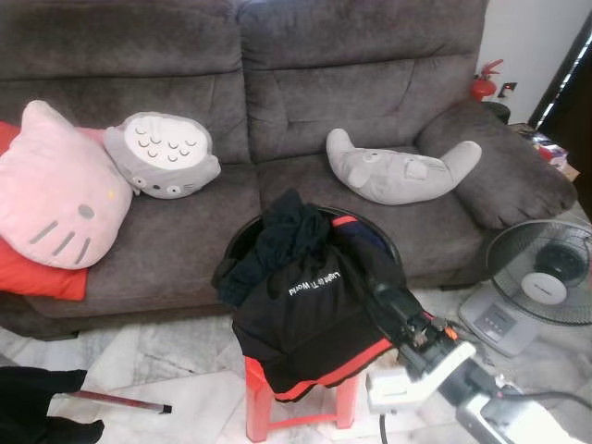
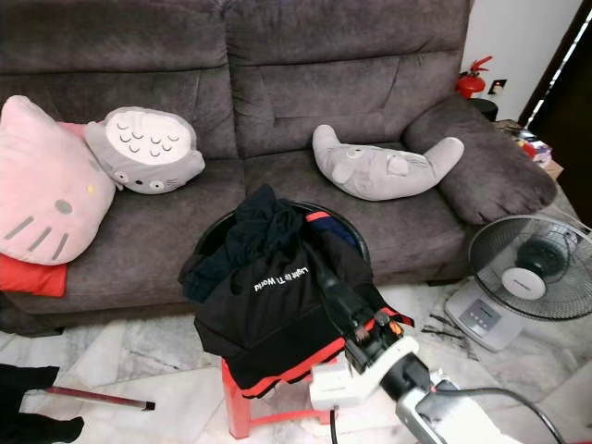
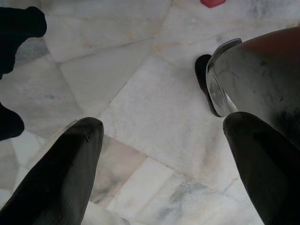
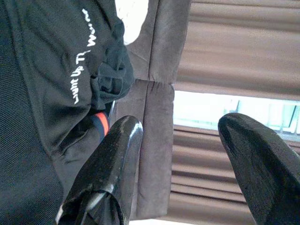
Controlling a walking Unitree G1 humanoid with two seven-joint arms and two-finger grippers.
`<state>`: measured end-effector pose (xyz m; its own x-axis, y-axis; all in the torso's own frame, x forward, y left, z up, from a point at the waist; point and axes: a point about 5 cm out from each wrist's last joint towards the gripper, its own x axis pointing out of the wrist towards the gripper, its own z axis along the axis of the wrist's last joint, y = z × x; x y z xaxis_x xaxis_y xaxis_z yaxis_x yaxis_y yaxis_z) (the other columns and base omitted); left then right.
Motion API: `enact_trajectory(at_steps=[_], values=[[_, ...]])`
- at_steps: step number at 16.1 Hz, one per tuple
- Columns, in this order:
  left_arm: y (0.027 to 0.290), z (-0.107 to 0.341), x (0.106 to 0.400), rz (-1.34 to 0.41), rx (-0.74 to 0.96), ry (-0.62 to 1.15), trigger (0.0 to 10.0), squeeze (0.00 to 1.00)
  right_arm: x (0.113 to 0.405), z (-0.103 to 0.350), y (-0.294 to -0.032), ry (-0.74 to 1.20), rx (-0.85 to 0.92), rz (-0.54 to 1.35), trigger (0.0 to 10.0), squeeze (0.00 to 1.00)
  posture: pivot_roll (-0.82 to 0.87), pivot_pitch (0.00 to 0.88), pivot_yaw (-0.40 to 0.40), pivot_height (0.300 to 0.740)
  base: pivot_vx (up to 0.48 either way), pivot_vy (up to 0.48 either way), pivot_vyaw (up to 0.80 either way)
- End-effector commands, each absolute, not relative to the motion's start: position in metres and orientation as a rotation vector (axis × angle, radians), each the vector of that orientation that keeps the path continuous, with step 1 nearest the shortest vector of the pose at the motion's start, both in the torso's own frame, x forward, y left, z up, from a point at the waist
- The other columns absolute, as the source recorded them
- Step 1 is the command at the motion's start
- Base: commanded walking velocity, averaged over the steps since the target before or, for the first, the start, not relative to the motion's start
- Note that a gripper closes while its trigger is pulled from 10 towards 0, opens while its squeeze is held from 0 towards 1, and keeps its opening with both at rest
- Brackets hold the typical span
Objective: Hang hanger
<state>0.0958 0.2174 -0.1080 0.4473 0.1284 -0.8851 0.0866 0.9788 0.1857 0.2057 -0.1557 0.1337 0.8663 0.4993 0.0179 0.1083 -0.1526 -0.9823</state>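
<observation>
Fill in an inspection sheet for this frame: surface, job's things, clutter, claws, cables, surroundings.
Surface: pale marble floor; a red stool stands before the sofa.
Job's things: no hanger seen; black garment with red trim heaped over a dark basket on the stool.
Clutter: thin red rod and dark cloth above the floor.
Claws: right claw open, beside the garment; left claw open, over the floor.
Cables: dark cable along the right arm.
Surroundings: grey sofa, pink cat cushion, grey round plush, grey curved plush, fan, fire extinguisher.
</observation>
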Motion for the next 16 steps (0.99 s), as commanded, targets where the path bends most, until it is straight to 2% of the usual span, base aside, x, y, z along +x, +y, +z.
enact_trajectory(at_steps=[1, 5, 8, 12, 15, 16], values=[[0.210, -0.111, 0.092, 0.001, 0.209, 1.129, 10.0, 0.00, 0.209, 0.134, -0.155, -0.493, -1.710, 0.333, 10.0, 0.00, -0.18, 0.046, 0.003, 0.740, 0.000, 0.000, 0.00], [0.210, -0.110, 0.092, 0.008, 0.219, 1.126, 10.0, 0.00, 0.215, 0.129, -0.161, -0.486, -1.716, 0.223, 10.0, 0.00, -0.18, 0.040, 0.003, 0.740, 0.000, 0.000, 0.00], [0.210, -0.111, 0.091, 0.003, 0.222, 1.133, 10.0, 0.00, 0.210, 0.132, -0.158, -0.559, -1.688, 0.146, 10.0, 0.00, -0.18, 0.027, 0.006, 0.740, 0.000, 0.000, 0.00], [0.209, -0.111, 0.091, 0.003, 0.219, 1.133, 10.0, 0.00, 0.198, 0.107, -0.160, -0.494, -1.599, 0.302, 10.0, 0.00, -0.19, 0.031, -0.002, 0.740, 0.000, 0.000, 0.00], [0.209, -0.111, 0.091, 0.013, 0.211, 1.132, 10.0, 0.00, 0.201, 0.109, -0.160, -0.511, -1.614, 0.271, 10.0, 0.00, -0.19, 0.038, -0.009, 0.740, 0.000, 0.000, 0.00], [0.209, -0.111, 0.091, 0.020, 0.205, 1.130, 10.0, 0.00, 0.210, 0.114, -0.165, -0.471, -1.561, 0.213, 10.0, 0.00, -0.18, 0.042, -0.010, 0.740, 0.000, 0.000, 0.00]])
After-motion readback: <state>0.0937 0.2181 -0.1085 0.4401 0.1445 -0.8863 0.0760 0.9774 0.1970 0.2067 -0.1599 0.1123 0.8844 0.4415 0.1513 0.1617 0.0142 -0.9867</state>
